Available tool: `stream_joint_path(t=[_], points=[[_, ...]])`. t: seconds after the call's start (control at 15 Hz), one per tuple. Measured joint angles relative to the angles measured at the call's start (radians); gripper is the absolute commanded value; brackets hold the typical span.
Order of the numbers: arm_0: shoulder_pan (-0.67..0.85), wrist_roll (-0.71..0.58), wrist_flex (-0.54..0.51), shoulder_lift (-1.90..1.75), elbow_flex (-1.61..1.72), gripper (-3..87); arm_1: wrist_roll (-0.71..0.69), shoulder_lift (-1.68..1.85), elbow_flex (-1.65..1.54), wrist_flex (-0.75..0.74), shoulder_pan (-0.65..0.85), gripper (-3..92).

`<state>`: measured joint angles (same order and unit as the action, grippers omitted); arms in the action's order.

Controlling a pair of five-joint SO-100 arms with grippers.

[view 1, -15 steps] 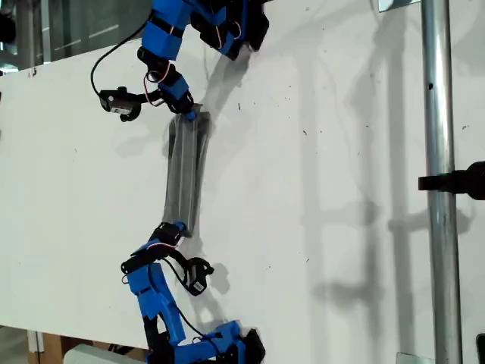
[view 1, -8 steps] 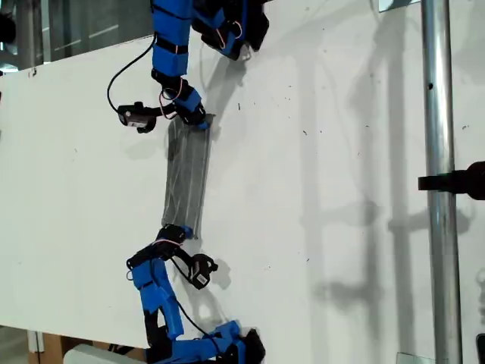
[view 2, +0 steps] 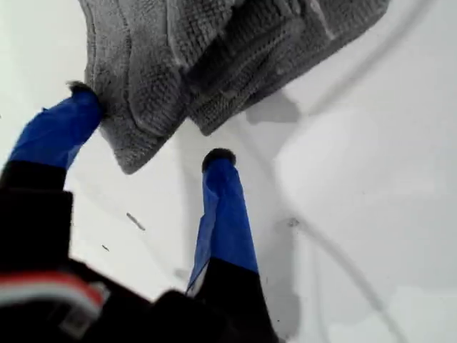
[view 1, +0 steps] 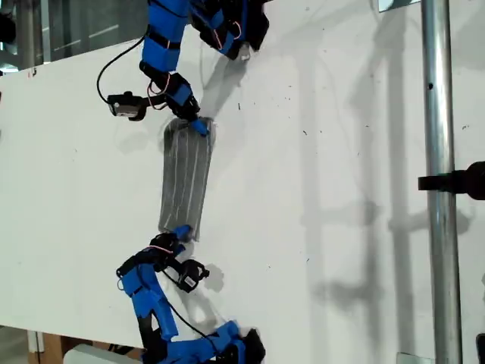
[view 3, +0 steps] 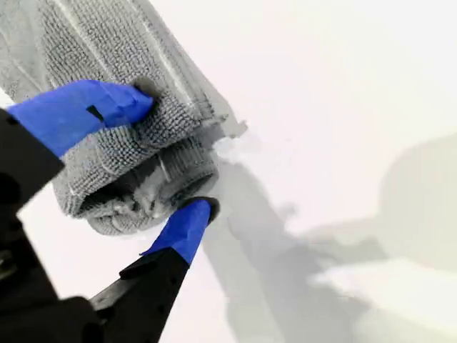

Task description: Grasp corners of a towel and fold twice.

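Note:
The grey striped towel lies as a long folded strip on the white table between two blue arms. One arm's gripper rests on its far end, the other arm's gripper at its near end; the wrist views do not show which is which. My first gripper is open, a towel corner drooping between its fingers, one fingertip touching the cloth. My second gripper stands open astride a thick folded end of the towel, both tips touching it.
A metal pole with a black clamp crosses the exterior view's right. Both arm bases sit at the table's edges, trailing black cables. Shadows fall across the bare white tabletop on the exterior view's right.
The towel strip has spread wider and settled flat. The gripper at the far end stayed nearly in place; the near arm drew back a little from the towel's end.

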<state>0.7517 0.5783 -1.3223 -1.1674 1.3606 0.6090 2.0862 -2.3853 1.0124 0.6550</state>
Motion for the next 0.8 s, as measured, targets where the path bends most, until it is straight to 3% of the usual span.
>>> stream_joint_path(t=[0.2, 0.27, 0.4, 0.6, 0.8], points=[[-0.049, 0.071, -0.006, -0.322, 0.178, 28.6, 0.077, 0.433, -0.095, 0.196, 0.114, 35.5], [-0.086, 0.104, 0.011, -0.426, 0.253, 28.3, 0.117, 0.506, -0.12, 0.216, 0.114, 31.2], [-0.193, 0.179, 0.129, -0.684, 0.499, 26.1, 0.201, 0.54, -0.17, 0.218, 0.17, 36.0], [-0.368, 0.296, 0.285, -1.192, 0.939, 23.8, 0.259, 0.433, -0.204, 0.135, 0.166, 41.4], [-0.549, 0.431, 0.382, -1.468, 1.187, 22.0, 0.336, 0.127, -0.175, -0.08, 0.107, 41.8]])
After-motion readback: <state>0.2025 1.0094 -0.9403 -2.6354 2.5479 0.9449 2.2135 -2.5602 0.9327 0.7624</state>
